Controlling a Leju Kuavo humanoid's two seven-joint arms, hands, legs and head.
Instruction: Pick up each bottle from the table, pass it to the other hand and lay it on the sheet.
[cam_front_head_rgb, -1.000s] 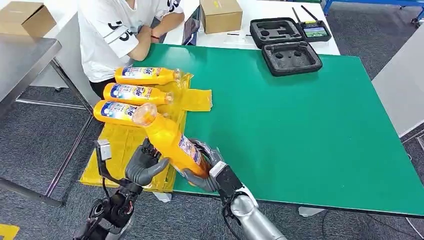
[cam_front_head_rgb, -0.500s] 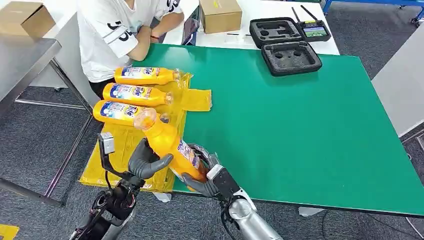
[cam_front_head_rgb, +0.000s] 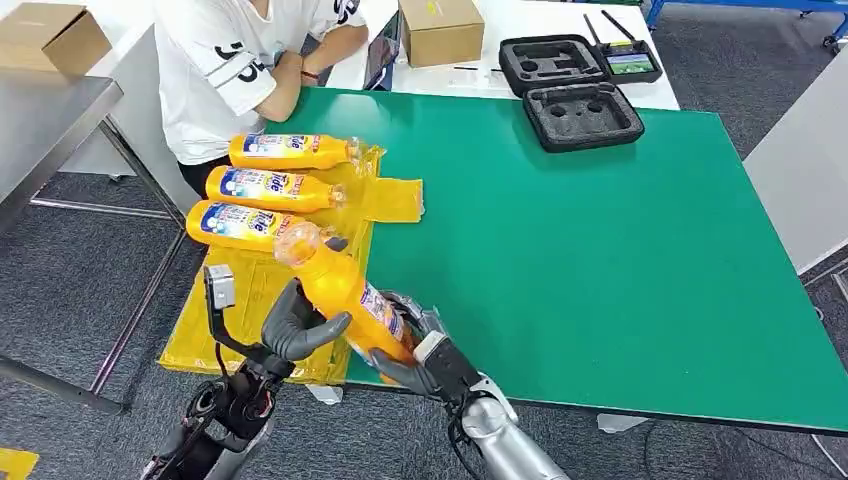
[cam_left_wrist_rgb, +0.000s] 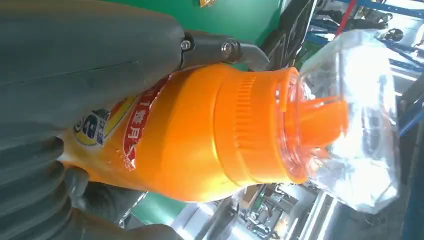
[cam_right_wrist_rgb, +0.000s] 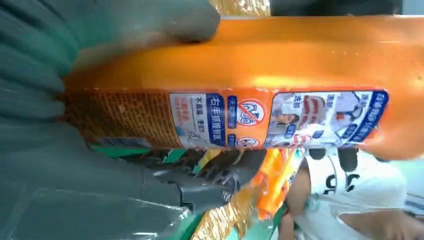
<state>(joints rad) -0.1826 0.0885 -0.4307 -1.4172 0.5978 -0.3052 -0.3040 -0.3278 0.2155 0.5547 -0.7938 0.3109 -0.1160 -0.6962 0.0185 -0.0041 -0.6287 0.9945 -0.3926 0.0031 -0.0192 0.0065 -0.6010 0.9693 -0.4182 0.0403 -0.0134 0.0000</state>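
An orange bottle (cam_front_head_rgb: 340, 290) with a clear cap stands tilted over the near left table edge, cap pointing away from me. My right hand (cam_front_head_rgb: 415, 355) grips its lower end, label side showing on the bottle (cam_right_wrist_rgb: 280, 55) against that right hand (cam_right_wrist_rgb: 60, 150). My left hand (cam_front_head_rgb: 297, 328) is open around the bottle's middle from the left. Up close, the left hand (cam_left_wrist_rgb: 75, 65) lays its thumb over the bottle (cam_left_wrist_rgb: 210, 135) with fingers under it. Three more orange bottles (cam_front_head_rgb: 270, 187) lie side by side on the crinkled yellow sheet (cam_front_head_rgb: 225, 320).
A person in a white shirt (cam_front_head_rgb: 225, 70) leans on the green table (cam_front_head_rgb: 600, 250) at its far left corner. Black foam cases (cam_front_head_rgb: 582, 115) and a cardboard box (cam_front_head_rgb: 441, 30) sit at the back. A grey table (cam_front_head_rgb: 50, 110) stands to the left.
My left hand has risen and is still around the bottle's middle. The bottle has shifted slightly nearer and lower, with the right hand keeping hold of its base.
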